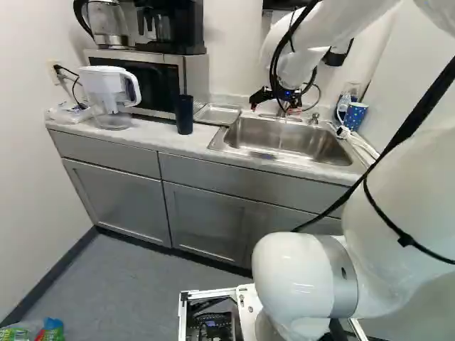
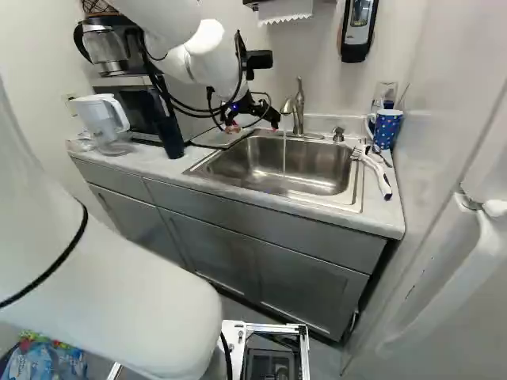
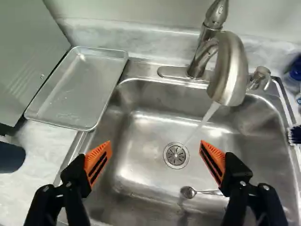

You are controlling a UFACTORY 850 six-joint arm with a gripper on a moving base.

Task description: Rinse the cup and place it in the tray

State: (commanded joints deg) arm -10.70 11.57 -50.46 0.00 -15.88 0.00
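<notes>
Our gripper [image 2: 252,125] is over the smooth steel sink [image 3: 141,165], ribbed orange pads [image 3: 214,162] spread wide. Dark cylindrical cup [image 1: 184,115] stands near the shallow rectangular metal tray [image 3: 77,89]; spotted blue mug [image 2: 386,129] across the sink. Faucet [image 3: 230,70] running. We see marbled counter [image 3: 37,146], grey panelled cabinets [image 1: 206,220], white wall [image 1: 28,142], speckled grey floor [image 1: 128,284].

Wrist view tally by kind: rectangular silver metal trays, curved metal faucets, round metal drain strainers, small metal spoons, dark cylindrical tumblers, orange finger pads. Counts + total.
Rectangular silver metal tray: 1
Curved metal faucet: 1
Round metal drain strainer: 1
Small metal spoon: 1
Dark cylindrical tumbler: 1
Orange finger pads: 2
Total: 7
</notes>
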